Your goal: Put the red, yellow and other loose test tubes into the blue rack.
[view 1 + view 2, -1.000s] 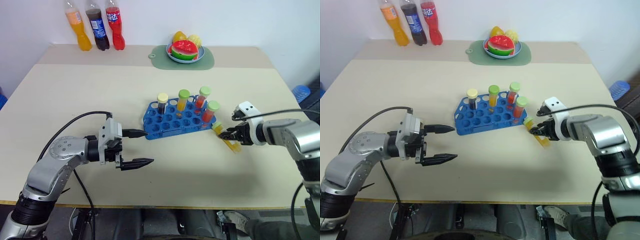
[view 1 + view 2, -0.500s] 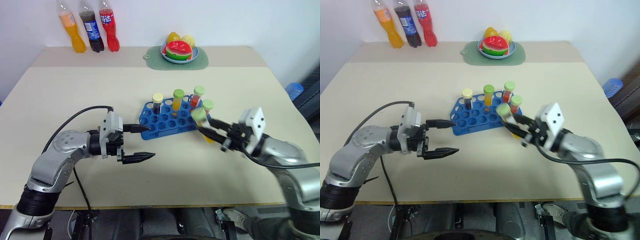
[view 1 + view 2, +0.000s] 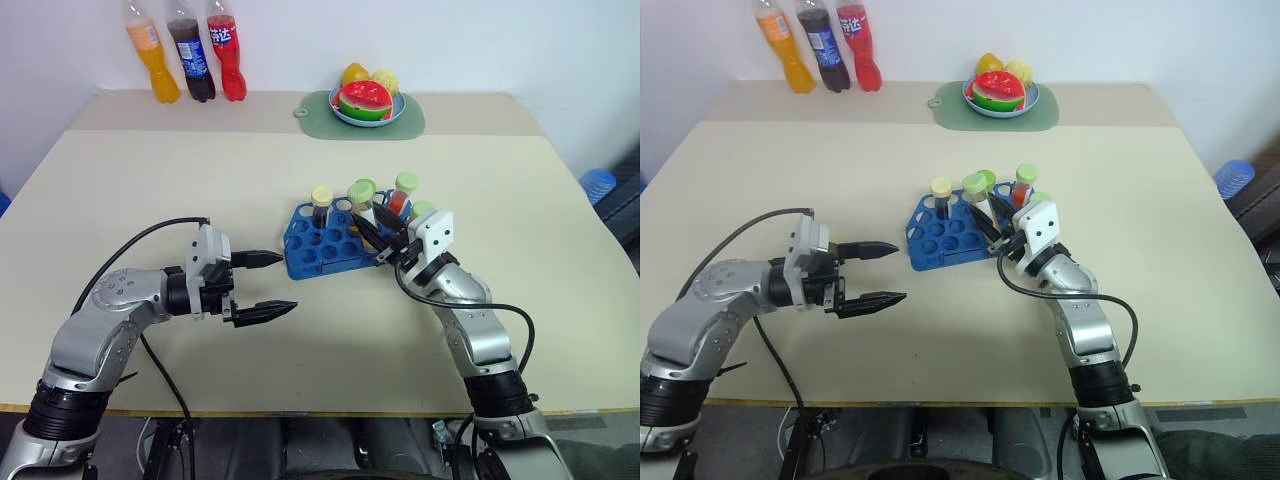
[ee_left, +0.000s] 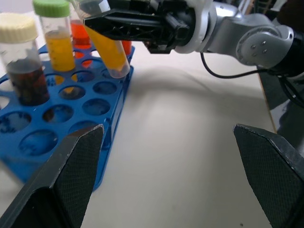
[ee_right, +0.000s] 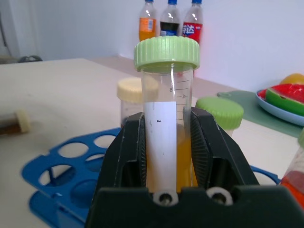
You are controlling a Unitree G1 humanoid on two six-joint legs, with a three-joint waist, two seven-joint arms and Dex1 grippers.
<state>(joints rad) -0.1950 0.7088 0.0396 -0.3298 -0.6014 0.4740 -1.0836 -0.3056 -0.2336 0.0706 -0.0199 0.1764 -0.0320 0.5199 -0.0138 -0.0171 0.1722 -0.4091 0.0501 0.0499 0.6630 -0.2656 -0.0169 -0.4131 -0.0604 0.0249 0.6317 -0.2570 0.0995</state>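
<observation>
Yellow liquid fills the clear green-capped, white-labelled test tube (image 5: 167, 137) clamped in the right gripper (image 3: 385, 240), which has swung it in from the bare table to hang tilted just over the blue plastic grid-holed rack (image 3: 310, 252), so insertion looks imminent. The rack already holds a dark brown cream-capped tube (image 4: 21, 61), another yellow green-capped tube (image 4: 56, 40) and two red ones behind, while the left gripper (image 3: 262, 286) waits beside it, fingers wide apart.

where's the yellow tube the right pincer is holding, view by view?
Left eye: yellow tube, centre, above the blue rack.
Right eye, centre, over the rack.
Left wrist, upper left, tilted, bottom near the rack's edge.
Right wrist, centre, upright between the right pincer's fingers.
Shared landmark: the blue rack.
</observation>
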